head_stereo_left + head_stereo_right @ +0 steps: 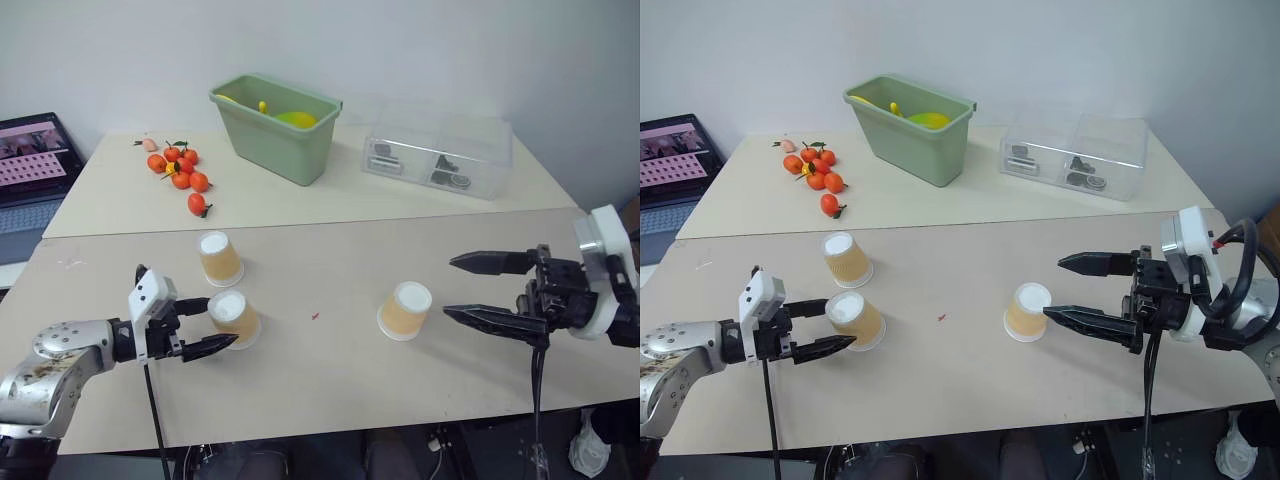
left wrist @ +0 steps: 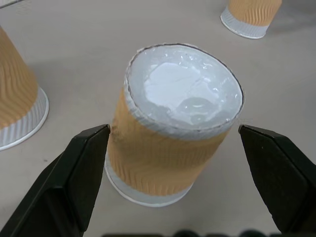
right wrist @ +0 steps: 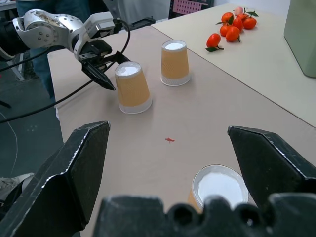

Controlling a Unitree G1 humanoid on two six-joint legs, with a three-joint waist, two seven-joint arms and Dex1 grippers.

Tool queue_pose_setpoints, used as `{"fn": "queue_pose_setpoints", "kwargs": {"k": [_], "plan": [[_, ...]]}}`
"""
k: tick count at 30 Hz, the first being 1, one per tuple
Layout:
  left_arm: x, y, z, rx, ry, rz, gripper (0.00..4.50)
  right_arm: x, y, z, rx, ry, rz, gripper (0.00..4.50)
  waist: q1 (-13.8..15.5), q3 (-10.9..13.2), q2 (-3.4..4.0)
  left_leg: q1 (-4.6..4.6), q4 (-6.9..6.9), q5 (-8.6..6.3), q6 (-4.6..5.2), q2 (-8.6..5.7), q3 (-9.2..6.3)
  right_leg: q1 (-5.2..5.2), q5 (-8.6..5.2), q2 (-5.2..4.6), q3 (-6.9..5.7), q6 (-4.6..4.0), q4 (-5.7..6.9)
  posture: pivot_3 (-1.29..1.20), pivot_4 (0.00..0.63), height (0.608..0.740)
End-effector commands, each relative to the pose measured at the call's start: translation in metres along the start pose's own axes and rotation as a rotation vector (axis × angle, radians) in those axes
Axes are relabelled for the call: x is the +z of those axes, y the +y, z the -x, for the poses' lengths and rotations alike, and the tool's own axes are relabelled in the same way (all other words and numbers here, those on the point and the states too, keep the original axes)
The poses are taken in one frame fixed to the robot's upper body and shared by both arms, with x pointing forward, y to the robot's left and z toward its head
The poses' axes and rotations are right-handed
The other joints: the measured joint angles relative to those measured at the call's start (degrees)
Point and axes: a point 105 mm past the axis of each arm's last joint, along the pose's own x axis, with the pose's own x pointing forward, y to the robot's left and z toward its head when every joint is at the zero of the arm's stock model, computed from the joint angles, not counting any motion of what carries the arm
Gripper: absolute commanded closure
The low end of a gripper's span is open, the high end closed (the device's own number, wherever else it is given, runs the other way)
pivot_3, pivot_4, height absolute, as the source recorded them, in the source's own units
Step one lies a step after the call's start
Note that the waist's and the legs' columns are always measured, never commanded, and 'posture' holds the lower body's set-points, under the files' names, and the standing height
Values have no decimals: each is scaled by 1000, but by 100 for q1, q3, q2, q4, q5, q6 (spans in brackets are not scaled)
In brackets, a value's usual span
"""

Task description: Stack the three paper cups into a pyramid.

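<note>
Three tan-orange paper cups stand upside down on the near table, white bases up. One cup is at the left, and a second cup stands just in front of it. My left gripper is open with its black fingers on either side of this second cup, which is not squeezed. The third cup stands apart toward the right. My right gripper is open and points left at it, its fingertips well above the cup's height. No cup rests on another.
On the far table are a green bin holding yellow items, a clear plastic box and a cluster of small orange-red fruits. A laptop sits off the left edge. The near table has bare room between the cups.
</note>
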Motion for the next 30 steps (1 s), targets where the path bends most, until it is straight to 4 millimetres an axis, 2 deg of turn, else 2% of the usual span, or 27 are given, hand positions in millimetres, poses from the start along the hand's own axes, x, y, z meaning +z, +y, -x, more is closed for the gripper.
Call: {"fn": "queue_pose_setpoints", "kwargs": {"k": [1, 7, 13, 16, 20, 24, 27, 30], "plan": [[14, 3, -8, 8, -42, -50, 40, 6, 3, 0, -1, -16, 41, 0, 6, 0, 0, 0, 0, 0, 0, 0, 0, 1, 0, 0, 0, 0, 0, 0, 150, 738], [23, 2, -16, -9, -77, -50, 40, 7, 5, -1, 3, -12, 48, 0, 0, 1, -1, -1, 0, 0, 0, 0, 0, 0, 0, 0, 0, -1, -1, 0, 150, 738], [23, 0, -20, -50, -90, -27, 40, 6, 7, -2, 7, -12, 48, 0, 4, 1, -2, 0, 0, 0, 0, -1, 0, 0, 0, 0, 0, 0, 0, 0, 150, 738], [22, -1, -20, -73, -97, -7, 730, 4, 7, -1, -2, -8, 48, 0, 4, 1, -2, -1, 0, 0, 0, -1, 0, 0, 0, 0, 0, 0, -1, 0, 150, 738], [22, 0, -20, -61, -111, 7, 1916, 5, 5, 1, -13, -11, 50, 0, 4, 1, -2, 0, 0, 0, 0, -1, 0, 0, 0, 0, 1, 0, 0, 0, 150, 738], [21, 2, -23, -51, -99, 5, 1926, 6, 4, 3, -17, -15, 50, 0, 9, 1, -1, 1, 0, 0, 0, -1, 0, 2, 0, 0, 0, 0, 0, 0, 150, 738], [25, 5, -35, -20, -93, -33, 1926, 4, 3, 2, -18, -13, 48, 0, 17, 1, -2, 1, 1, 0, 0, -1, 0, 2, 0, 0, 0, 0, 0, 0, 150, 738], [35, -2, -48, -73, -119, -65, 1926, 4, 4, 2, -14, -11, 49, 0, 41, 1, -2, 1, 2, 0, 0, -3, 0, 5, 0, 0, 0, 0, 0, 0, 150, 738]]}}
